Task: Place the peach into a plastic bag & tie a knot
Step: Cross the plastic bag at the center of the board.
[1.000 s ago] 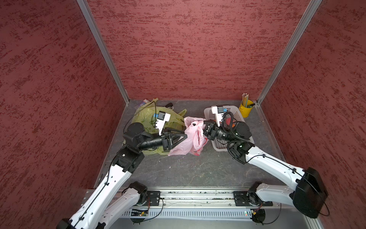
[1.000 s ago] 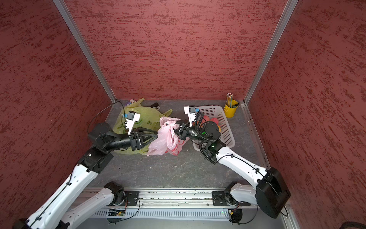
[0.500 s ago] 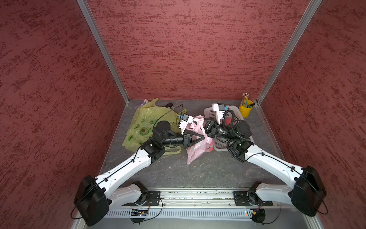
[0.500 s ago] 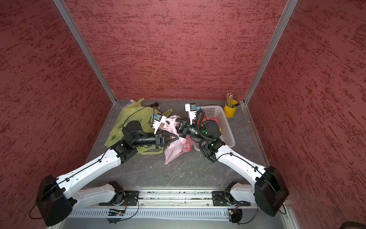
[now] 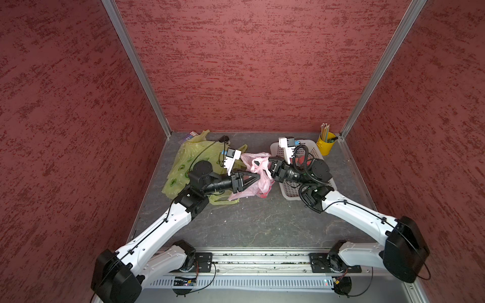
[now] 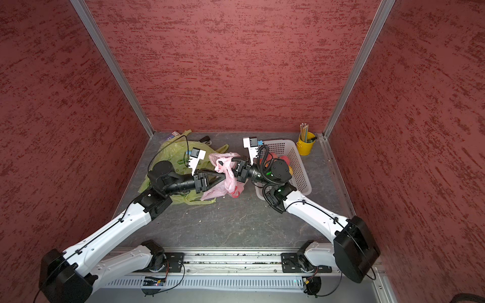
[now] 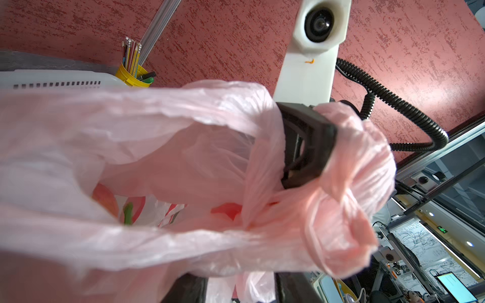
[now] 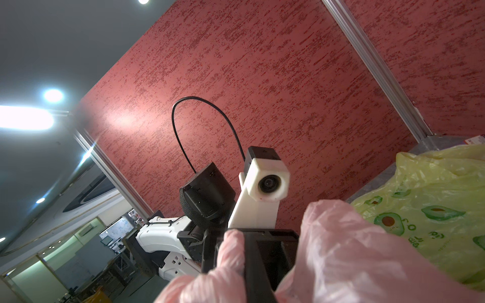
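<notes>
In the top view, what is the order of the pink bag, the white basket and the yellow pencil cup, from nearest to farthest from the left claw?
1. pink bag: at the tips of the left claw, in the middle.
2. white basket: just beyond the bag, on the robot's right side.
3. yellow pencil cup: in the far right corner, behind the basket.

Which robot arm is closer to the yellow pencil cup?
Right. The right arm, holding the pink bag, stretches over the white basket beside the yellow cup; the left arm is on the other side, over the green bag.
</notes>
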You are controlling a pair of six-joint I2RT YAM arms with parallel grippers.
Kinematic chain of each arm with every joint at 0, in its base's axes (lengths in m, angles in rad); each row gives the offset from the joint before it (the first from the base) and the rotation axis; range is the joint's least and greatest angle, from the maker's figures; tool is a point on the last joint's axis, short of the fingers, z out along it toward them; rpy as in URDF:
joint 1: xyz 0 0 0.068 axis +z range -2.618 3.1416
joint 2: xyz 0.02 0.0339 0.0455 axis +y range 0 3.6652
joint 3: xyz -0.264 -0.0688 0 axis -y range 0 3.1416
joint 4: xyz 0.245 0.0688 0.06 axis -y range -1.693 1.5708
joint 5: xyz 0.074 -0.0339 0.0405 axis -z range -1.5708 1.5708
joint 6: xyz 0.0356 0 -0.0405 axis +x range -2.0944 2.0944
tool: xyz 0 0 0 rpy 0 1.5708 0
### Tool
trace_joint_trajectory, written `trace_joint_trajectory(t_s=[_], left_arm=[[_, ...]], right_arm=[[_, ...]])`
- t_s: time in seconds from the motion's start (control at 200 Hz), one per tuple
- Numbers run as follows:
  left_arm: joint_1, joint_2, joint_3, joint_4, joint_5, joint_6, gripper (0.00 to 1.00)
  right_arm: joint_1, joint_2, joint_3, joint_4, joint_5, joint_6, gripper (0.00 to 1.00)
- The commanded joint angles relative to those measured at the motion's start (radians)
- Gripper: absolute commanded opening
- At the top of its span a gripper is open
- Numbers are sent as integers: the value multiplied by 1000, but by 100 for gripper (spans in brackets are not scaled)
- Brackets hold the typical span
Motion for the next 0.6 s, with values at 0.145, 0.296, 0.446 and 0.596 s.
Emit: trace_joint_trajectory(t_s=[0.145,0.296,0.446,0.596], left_arm=[[89,-158,-10,-189,62,38,61],[185,-253,19,-283,136,31,63],[279,-270,43,-201,202,-73,63],[304,-227,81,-131,165,-152,61]], right_arm=[[-19,12,46,48,-33,7,0],[-23,25,49,50,-41,4,0],[-23,32,47,49,-50,3,0],[-22,27,42,43,-57,-2,0]])
